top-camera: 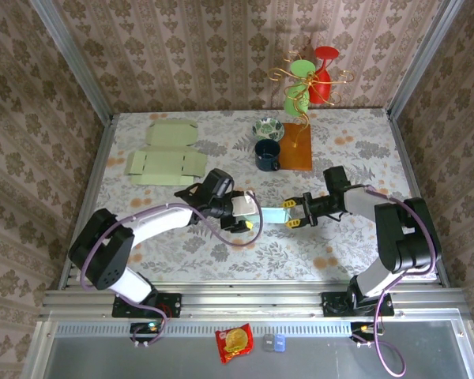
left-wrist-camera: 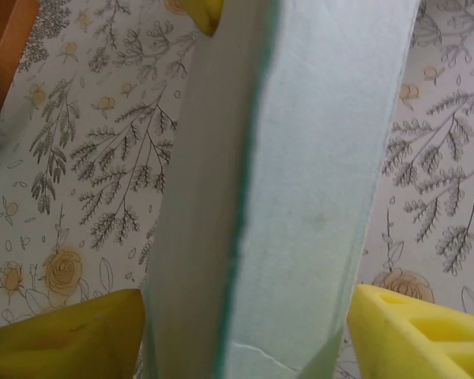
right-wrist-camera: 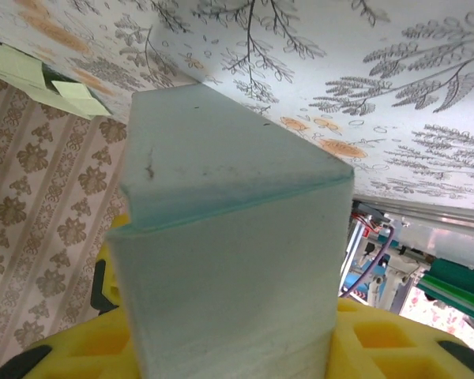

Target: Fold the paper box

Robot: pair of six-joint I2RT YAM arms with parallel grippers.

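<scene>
Mint-green paper box (top-camera: 274,213) sits mid-table in the top view, bridging the left gripper (top-camera: 243,215) and the right gripper (top-camera: 297,213), with the right one clamped on an end and the left one closing on the other. A couple of flat box blanks (top-camera: 166,156) lie well apart from it, at the far left of the table (top-camera: 340,245).

Left wrist cam: the box runs straight up the frame, with the yellow fingers (left-wrist-camera: 63,343) closing in on both its sides.

Right wrist cam: the box is seen end-on, pinched between that gripper's yellow fingers (right-wrist-camera: 379,343), with a folded edge overlapping along the top.
</scene>
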